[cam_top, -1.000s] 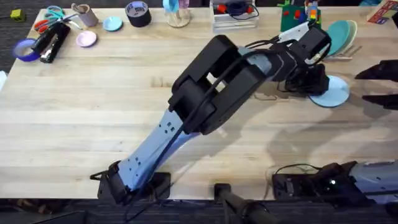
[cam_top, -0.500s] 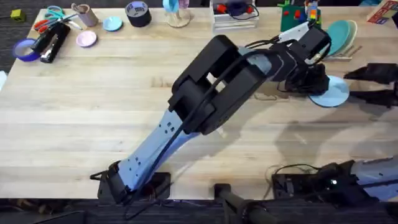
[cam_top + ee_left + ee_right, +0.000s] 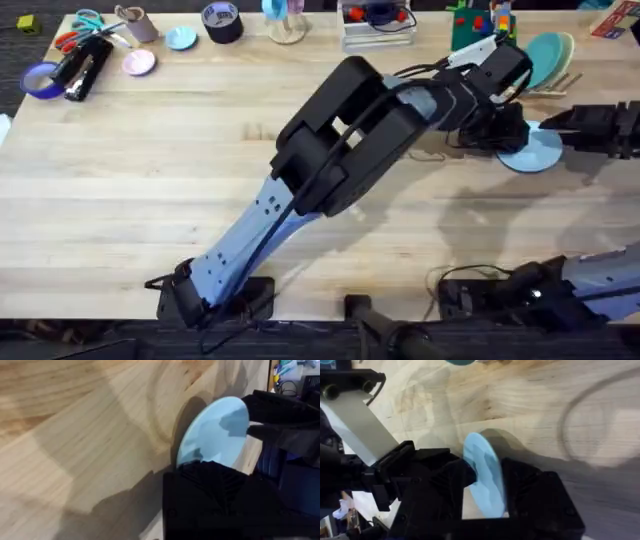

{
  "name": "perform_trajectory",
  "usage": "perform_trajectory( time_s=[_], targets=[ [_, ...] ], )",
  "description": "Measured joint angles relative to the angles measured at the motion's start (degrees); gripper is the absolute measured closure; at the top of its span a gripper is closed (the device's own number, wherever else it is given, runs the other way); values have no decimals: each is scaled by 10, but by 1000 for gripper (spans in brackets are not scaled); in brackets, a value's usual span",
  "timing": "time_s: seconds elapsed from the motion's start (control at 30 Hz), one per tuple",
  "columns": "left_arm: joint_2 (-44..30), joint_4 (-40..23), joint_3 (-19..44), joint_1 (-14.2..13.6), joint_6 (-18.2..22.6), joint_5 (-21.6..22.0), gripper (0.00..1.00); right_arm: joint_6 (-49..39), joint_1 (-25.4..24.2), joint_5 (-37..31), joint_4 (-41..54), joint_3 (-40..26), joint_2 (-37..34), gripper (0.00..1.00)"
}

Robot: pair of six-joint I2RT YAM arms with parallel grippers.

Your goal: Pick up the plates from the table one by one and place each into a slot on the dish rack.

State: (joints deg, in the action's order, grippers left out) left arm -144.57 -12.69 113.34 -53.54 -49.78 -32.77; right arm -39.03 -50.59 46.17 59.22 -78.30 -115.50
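Blue plate (image 3: pixel 533 150) lies at the overhead's right side, near the rack (image 3: pixel 555 75), tilted, its face running left to right. Left gripper (image 3: pixel 497 135) clamps its left rim; right gripper (image 3: pixel 548 132) straddles its right rim, fingers apart.

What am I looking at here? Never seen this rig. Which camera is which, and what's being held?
Two robot arms work at a wooden table. One picture looks down from above; the other two come from cameras on each wrist. The left arm reaches across and its gripper holds the light blue plate by one edge. The right gripper closes in on the plate's far edge, fingers either side of it in the right wrist view. The dish rack stands behind them, with plates in it. Odd items line the far edge.
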Motion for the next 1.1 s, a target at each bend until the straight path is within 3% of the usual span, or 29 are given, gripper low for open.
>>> perform_trajectory(
  time_s=[0.3,0.5,0.53,1.1],
  targets=[
    [0,0,0,0,0,0,962,2,-2,-26,21,0,0,606],
    [0,-2,0,3,0,-8,962,4,-7,-40,25,0,0,946],
    [1,-4,0,4,0,-9,962,4,-8,-39,29,0,0,963],
    [2,-5,0,4,0,-8,962,4,-10,-30,31,0,0,971]
  ],
)
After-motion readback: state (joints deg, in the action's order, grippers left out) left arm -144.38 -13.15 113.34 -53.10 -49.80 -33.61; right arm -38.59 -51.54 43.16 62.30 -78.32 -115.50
